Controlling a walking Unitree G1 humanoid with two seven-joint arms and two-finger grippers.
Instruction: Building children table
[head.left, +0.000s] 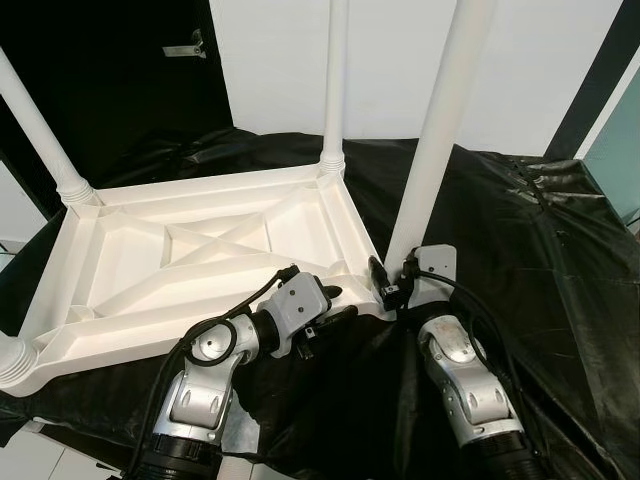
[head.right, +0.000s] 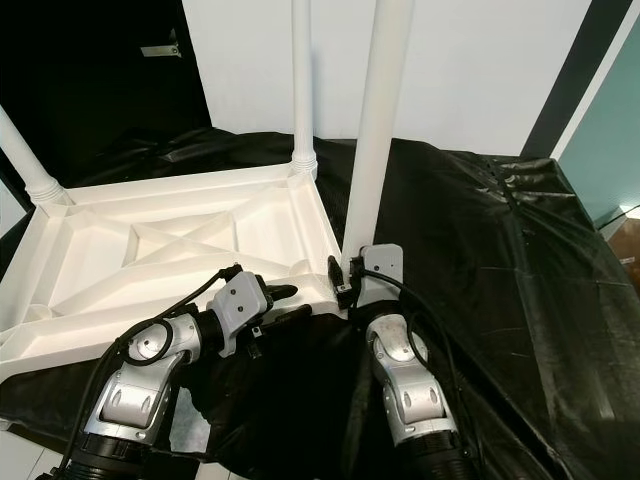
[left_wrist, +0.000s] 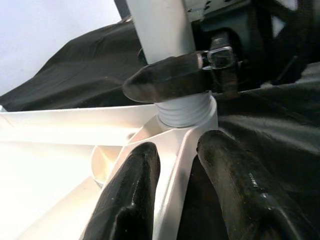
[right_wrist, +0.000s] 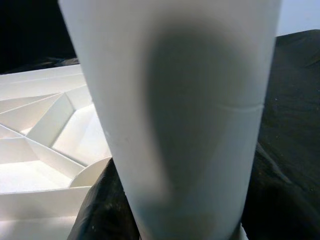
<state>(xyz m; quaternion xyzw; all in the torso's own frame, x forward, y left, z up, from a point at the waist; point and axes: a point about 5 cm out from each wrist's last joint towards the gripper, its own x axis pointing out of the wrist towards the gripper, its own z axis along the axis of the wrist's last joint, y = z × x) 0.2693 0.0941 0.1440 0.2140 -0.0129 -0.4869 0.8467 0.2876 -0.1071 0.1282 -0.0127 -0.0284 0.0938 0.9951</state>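
A: Position of the tabletop (head.left: 190, 270)?

B: It is laid upside down, ribbed underside up, on a black cloth (head.left: 520, 250). Legs are stood upright at its corners.

A: Right hand (head.left: 393, 283)?

B: It is closed around the near-right leg (head.left: 440, 130), low down, just above the threaded end seated in the corner socket (left_wrist: 187, 117).

A: Left hand (head.left: 335, 312)?

B: Its fingers (left_wrist: 130, 200) are set astride the tabletop's edge beside that socket; whether they press on it cannot be told.
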